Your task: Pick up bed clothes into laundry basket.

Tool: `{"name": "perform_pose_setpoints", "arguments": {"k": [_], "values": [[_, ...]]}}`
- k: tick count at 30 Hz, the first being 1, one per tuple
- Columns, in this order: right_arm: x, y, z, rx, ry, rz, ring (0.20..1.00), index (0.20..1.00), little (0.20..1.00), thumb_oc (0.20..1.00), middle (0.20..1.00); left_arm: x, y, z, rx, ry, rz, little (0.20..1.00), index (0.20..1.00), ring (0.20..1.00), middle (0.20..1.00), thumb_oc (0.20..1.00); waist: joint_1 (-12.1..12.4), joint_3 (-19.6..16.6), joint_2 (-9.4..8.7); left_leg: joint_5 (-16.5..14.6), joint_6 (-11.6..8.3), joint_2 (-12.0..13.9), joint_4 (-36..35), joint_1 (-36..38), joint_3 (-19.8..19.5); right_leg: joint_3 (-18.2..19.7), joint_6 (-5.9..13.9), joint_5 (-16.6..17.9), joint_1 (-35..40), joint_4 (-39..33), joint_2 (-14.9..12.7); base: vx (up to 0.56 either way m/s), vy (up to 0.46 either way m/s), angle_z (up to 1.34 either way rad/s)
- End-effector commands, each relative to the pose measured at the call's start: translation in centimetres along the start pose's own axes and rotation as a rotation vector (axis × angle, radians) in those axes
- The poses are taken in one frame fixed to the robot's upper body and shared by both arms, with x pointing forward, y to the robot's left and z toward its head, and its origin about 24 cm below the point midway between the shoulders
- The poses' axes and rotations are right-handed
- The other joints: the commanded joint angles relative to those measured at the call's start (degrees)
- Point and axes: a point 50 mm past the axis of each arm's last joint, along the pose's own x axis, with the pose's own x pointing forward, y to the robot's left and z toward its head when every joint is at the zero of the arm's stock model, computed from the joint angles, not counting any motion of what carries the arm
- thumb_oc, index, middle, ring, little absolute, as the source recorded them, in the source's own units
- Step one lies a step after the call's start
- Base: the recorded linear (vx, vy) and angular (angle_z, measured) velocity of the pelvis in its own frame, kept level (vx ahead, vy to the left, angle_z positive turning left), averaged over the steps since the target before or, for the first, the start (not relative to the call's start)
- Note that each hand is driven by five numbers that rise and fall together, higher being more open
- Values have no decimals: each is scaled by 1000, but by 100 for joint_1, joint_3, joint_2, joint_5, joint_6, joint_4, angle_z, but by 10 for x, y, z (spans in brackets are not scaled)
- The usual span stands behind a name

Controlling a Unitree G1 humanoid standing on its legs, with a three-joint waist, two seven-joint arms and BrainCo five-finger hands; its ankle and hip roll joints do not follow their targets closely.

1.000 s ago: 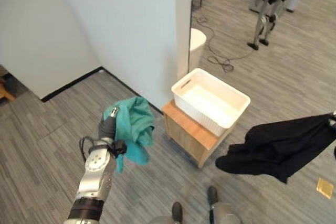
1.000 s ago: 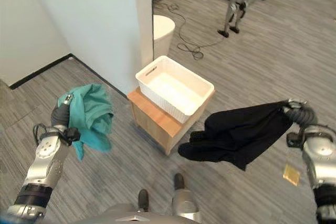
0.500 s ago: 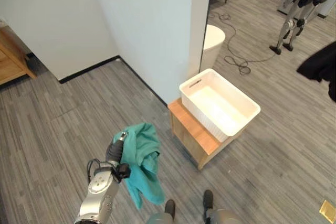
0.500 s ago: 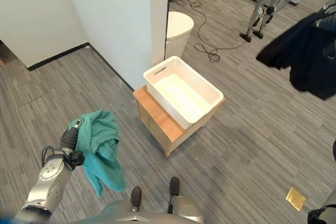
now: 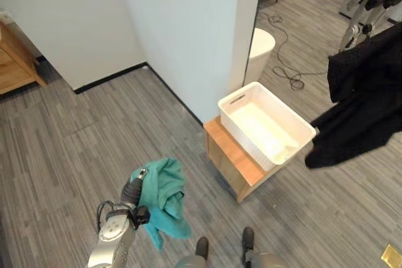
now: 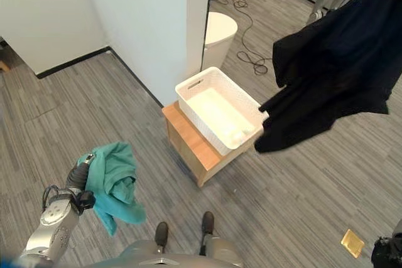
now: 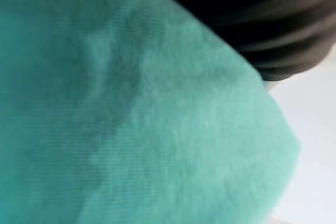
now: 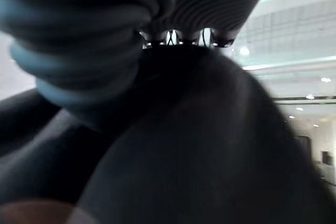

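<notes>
While my left hand (image 5: 133, 191) grips the teal cloth (image 5: 162, 199), black garment (image 6: 333, 61) now overhangs white basket (image 5: 266, 123).
Right hand's (image 8: 68, 40) finger state: cannot tell.

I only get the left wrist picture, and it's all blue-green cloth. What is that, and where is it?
Observer: A teal garment, draped over the robot's left hand, low above the floor.
Operator: Where should it go?
Observer: A white laundry basket sits on a small wooden stand, ahead and to the right. It looks empty.
Operator: And the other hand?
Observer: The right hand carries a black garment raised high, its lower edge near the basket's right rim.
</notes>
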Motion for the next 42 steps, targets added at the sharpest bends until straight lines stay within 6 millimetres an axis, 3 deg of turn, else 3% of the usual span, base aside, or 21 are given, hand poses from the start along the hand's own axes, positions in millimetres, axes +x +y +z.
{"name": "perform_pose_setpoints", "arguments": {"k": [1,7,12,20,32,37,42], "values": [[-1,-74,-6,14,50,-232,200,200,200,200,200,10,11,48,45,-198,1,200,200,200,200,200,170,14,-132,44,-299,324,14,-148,218,-14,315,-852,333,92,-163,13,-4,9],[7,-65,38,139,-86,-205,200,200,200,200,200,15,2,47,26,-199,-13,200,200,200,200,200,218,69,-173,47,-293,319,4,-188,190,-31,299,-871,311,92,-146,4,-1,1],[10,-59,62,231,-144,-189,200,200,200,200,200,18,-6,50,4,-215,-33,200,200,200,200,200,290,152,-201,77,-296,318,5,-269,154,-36,276,-863,251,92,-129,-6,-2,1],[13,-59,74,230,-147,-183,200,200,200,200,200,17,-3,50,4,-212,-20,200,200,200,200,200,387,229,-229,101,-309,324,5,-317,113,-87,263,-867,224,92,-108,-1,-7,2],[15,-27,87,246,-143,-100,200,200,200,200,200,20,-5,51,-3,-217,-19,200,200,200,200,200,462,315,-166,149,-326,326,-4,-426,42,-128,223,-874,125,92,-70,-11,-6,3],[14,-27,102,260,-200,-92,200,200,200,200,200,22,0,55,4,-228,5,200,200,200,200,200,471,425,-52,223,-351,311,-15,-616,40,-127,210,-818,-85,92,-74,-51,-11,2],[6,-29,132,321,-373,-34,200,200,200,200,200,26,-4,54,-2,-224,-7,200,200,200,200,200,450,539,20,294,-371,290,-15,-788,34,-98,194,-771,-273,92,-71,-48,-12,-1]]}}
